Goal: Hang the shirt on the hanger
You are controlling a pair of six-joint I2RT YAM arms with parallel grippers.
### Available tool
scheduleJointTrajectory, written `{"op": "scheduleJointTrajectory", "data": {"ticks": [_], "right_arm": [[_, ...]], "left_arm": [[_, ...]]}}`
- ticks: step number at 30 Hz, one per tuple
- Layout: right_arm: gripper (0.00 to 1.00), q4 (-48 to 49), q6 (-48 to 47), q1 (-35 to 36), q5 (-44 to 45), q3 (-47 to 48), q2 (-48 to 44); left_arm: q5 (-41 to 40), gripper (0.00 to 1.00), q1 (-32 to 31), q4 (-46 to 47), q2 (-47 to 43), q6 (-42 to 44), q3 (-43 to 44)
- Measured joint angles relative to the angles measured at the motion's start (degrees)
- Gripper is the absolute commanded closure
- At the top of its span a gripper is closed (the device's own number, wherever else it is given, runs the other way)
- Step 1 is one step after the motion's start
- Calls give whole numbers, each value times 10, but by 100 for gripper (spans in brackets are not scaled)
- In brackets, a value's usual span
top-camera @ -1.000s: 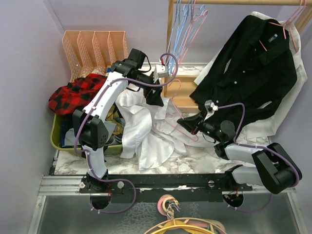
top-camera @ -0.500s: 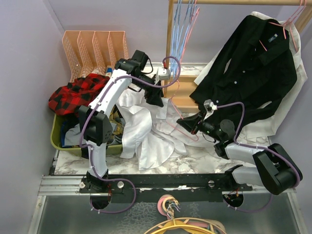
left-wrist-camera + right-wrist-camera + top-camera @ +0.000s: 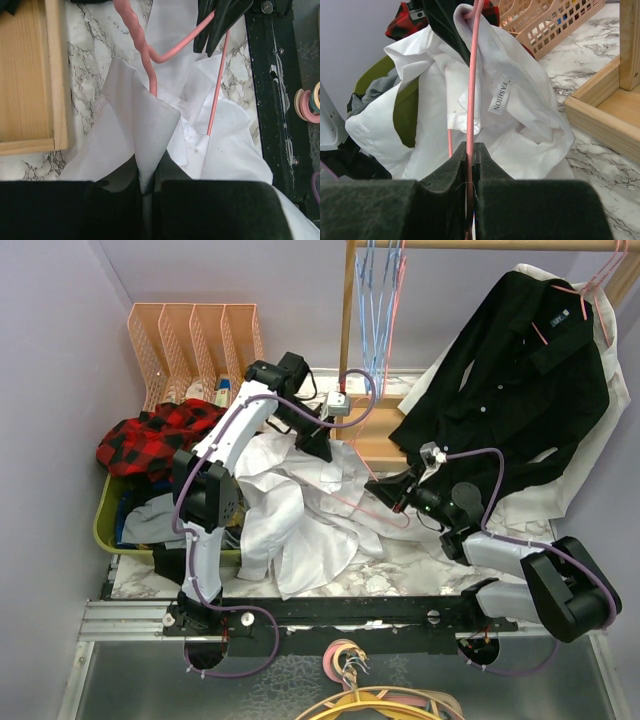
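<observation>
The white shirt [image 3: 300,525] lies crumpled across the marble table, partly draped over the bin. My left gripper [image 3: 320,445] is shut on a fold of it, and in the left wrist view that cone of white fabric [image 3: 145,130] runs down between the pads of the left gripper [image 3: 147,182]. The pink hanger [image 3: 352,505] is held in the air, partly inside the shirt; its hook [image 3: 134,27] and one arm [image 3: 217,90] show, the rest tucked under fabric. My right gripper [image 3: 385,490] is shut on the hanger's wire [image 3: 474,75], which is clamped between the pads of the right gripper [image 3: 471,147].
A black shirt [image 3: 520,370] hangs on the wooden rack at the right, whose base tray [image 3: 378,435] stands behind the grippers. Light-blue hangers [image 3: 378,290] hang above. At the left are a red plaid shirt [image 3: 150,435], an olive bin [image 3: 105,525] and a peach file organiser [image 3: 195,340].
My left gripper has closed on the shirt's fabric after moving down a little; the shirt heap has shifted with it. The right gripper holds the hanger in nearly the same place.
</observation>
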Motion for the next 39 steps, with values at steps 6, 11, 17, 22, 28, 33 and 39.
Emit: {"op": "scheduleJointTrajectory", "data": {"ticks": [6,11,17,22,28,33,39], "right_arm": [[49,-11,2,2,0,0,-41],[31,-18,-2,6,3,0,-100],[1,-103,-16,8,12,-4,-198],[1,-300,-47,9,74,9,-361],[1,-502,-46,9,179,19,-576],[1,-593,9,9,208,-28,-705],[5,-572,74,9,188,-119,-654]], "left_arm": [[-2,100,-5,5,-41,-24,-7],[-4,100,-3,4,-71,-33,-17],[-5,100,-3,5,-110,-28,-64],[-41,100,0,47,-147,-49,-134],[-88,100,9,108,-202,-108,-167],[-112,100,13,156,-262,-158,-176],[-110,100,13,156,-294,-181,-175]]}}
